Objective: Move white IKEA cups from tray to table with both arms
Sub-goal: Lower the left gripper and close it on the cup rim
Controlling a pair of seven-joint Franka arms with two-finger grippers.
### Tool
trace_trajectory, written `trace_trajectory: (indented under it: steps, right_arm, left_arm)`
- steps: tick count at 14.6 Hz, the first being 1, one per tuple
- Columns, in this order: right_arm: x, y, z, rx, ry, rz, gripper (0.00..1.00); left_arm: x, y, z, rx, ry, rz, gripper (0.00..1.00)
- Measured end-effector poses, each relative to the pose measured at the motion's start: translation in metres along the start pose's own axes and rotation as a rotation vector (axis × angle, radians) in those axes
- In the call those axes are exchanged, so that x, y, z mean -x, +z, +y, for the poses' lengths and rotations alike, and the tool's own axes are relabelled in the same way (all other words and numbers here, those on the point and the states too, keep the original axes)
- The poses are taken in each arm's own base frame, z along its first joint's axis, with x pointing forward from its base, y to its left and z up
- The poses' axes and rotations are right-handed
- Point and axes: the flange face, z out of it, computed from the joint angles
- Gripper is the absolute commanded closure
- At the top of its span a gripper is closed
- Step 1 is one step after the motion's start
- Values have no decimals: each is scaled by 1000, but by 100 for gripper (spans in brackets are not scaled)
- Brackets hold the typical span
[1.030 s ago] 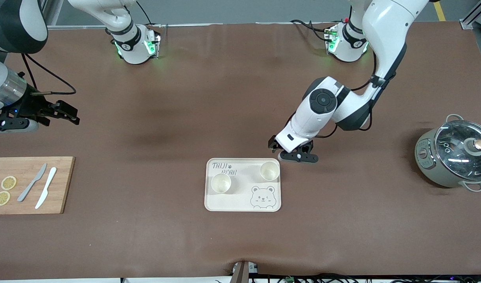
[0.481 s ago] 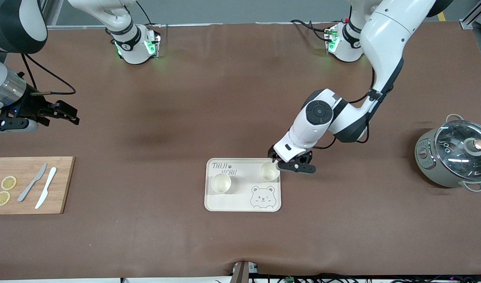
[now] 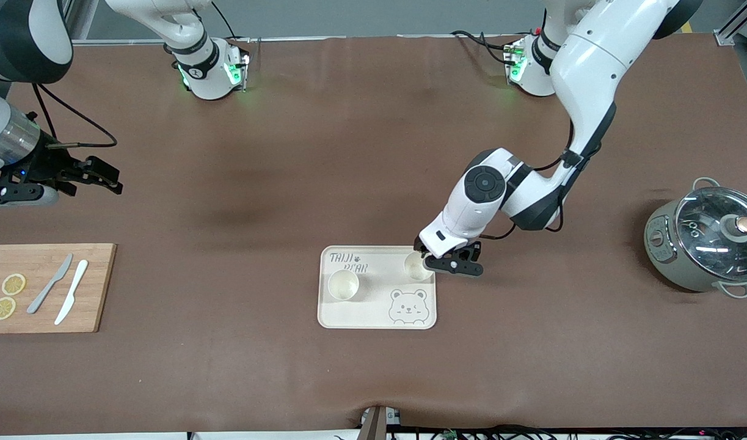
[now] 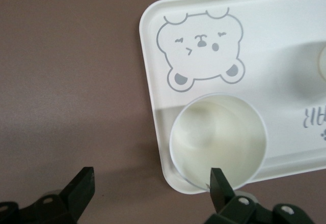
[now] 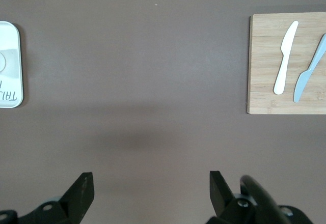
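Note:
Two white IKEA cups stand upright on the bear-printed tray (image 3: 373,310). One cup (image 3: 343,285) stands toward the right arm's end of the tray. The other cup (image 3: 415,269) stands at the tray's corner toward the left arm's end. My left gripper (image 3: 431,256) is open and low over that corner. In the left wrist view (image 4: 151,193), one fingertip (image 4: 219,186) is at the rim of that cup (image 4: 218,140), and the other is over bare table beside the tray (image 4: 275,56). My right gripper (image 3: 107,177) waits open and empty above the table at the right arm's end, and is also open in its wrist view (image 5: 150,191).
A grey pot with a glass lid (image 3: 706,241) stands at the left arm's end. A wooden cutting board (image 3: 49,305) with two knives (image 3: 61,291) and lemon slices (image 3: 13,284) lies at the right arm's end, nearer the camera than the right gripper.
My left gripper has moved from beside the tray's corner in over the corner cup's rim. The right arm and both cups have not moved.

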Motion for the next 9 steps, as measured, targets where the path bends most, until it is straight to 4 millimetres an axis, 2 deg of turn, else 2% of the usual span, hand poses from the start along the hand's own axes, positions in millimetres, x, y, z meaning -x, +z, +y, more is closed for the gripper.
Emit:
trace_trajectory:
  steps: [4,9]
  right_arm:
    - [0,0,0,0,-1,0,0]
    - [-4,-13,-2,1,-8,34,0]
  left_arm:
    - [-1,18,-2,-22,7,-9,0]
    - [-3,22,2,-17,7,-10,0]
